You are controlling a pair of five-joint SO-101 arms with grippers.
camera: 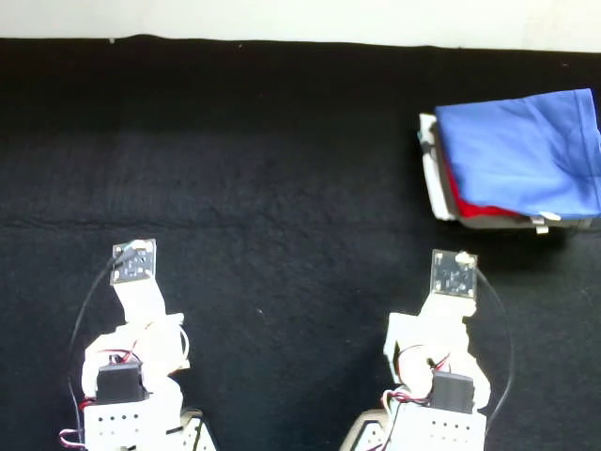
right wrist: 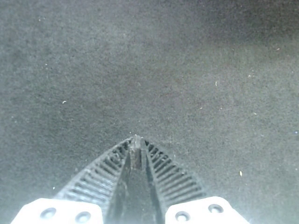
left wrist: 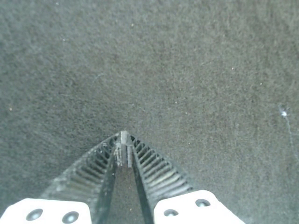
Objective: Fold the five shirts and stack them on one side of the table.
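Blue cloth tops the stack of shirts (camera: 512, 160) at the far right of the black bench (camera: 282, 141). The left gripper (left wrist: 124, 151) and right gripper (right wrist: 136, 151) sit near, jaws together, holding nothing. The skewed layers look likely to slide if bumped.

Black-clothed table (camera: 282, 169); stack of folded shirts (camera: 516, 155) at its far-right edge

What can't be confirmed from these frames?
High view: the blue shirt covers those beneath; a red shirt and a white layer peek out at its edge, so five cannot be counted.
High view: the blue shirt's right side is cut off by the picture edge.
High view: both arms' bases run off the bottom edge.
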